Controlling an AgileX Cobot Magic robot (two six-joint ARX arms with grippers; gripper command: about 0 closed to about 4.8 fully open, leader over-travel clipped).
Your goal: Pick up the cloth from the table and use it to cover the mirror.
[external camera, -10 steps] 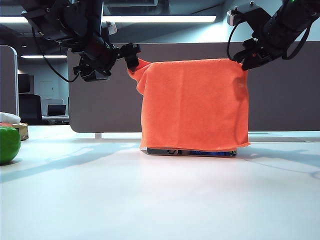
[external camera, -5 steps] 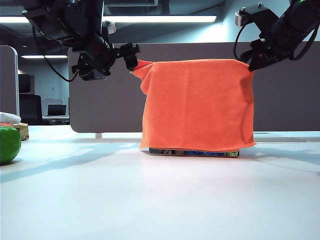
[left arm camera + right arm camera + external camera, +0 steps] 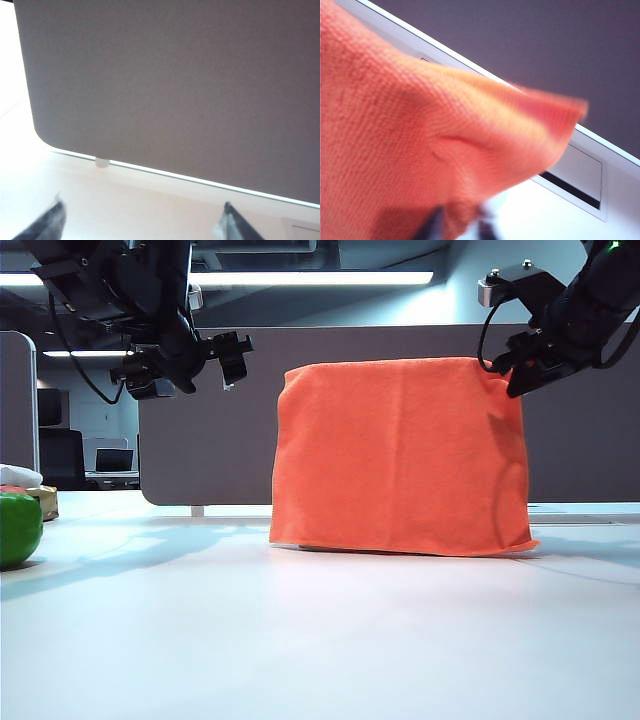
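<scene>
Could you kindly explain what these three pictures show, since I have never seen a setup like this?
It is a robot with two arms, each ending in a two-finger claw. The wide picture comes from a fixed camera facing the table; the other two from cameras on the wrists. An orange cloth hangs over something upright, hiding it completely. The left claw is open, empty, and apart from the cloth. The right claw is at the cloth's top corner; whether it grips is unclear. A green ball sits at the left edge.
</scene>
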